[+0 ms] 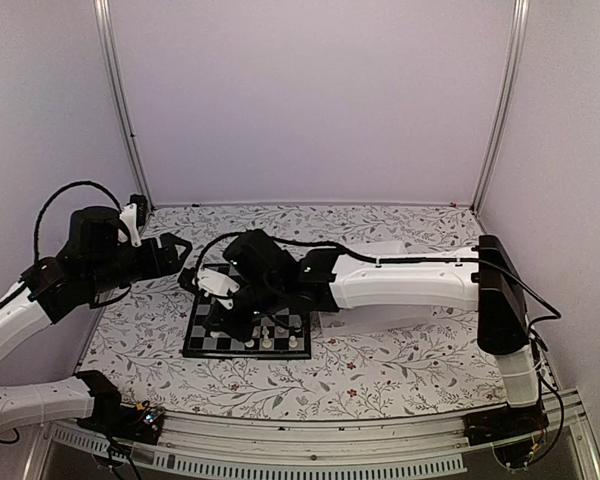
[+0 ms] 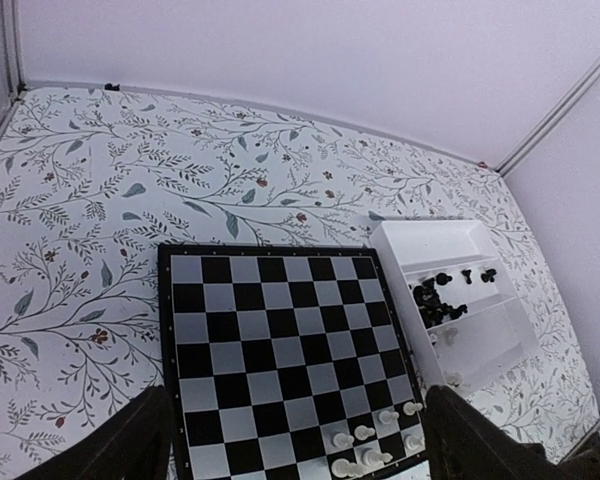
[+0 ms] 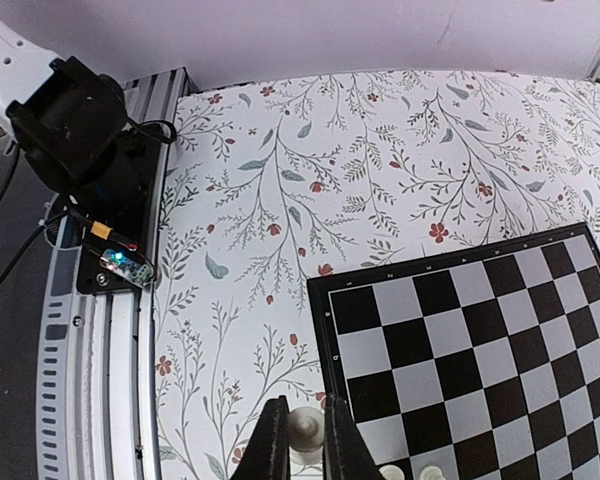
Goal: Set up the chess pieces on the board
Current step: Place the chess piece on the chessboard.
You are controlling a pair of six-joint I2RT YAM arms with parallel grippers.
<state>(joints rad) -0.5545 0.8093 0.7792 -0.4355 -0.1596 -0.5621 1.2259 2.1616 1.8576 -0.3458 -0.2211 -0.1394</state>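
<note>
We noted the board [image 1: 248, 325] at lower centre of the top view. The left gripper [image 2: 295, 425] hung wide open, empty. The right gripper [image 3: 304, 428] pinched a white piece [image 3: 306, 434] by the board's edge, bottom of its view. We judged that careless lowering could topple the neighbouring white pieces [image 3: 432, 474].

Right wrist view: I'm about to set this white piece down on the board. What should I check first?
1. Right gripper shut on the white piece: ok.
2. Piece over a square of the board: not ok, it hangs at the board's near border.
3. Clearance to the standing white pieces: cannot tell, they are cropped at the frame's bottom.
4. Left gripper open, empty, apart from the right gripper: ok.
5. Height above the board: cannot tell.
</note>
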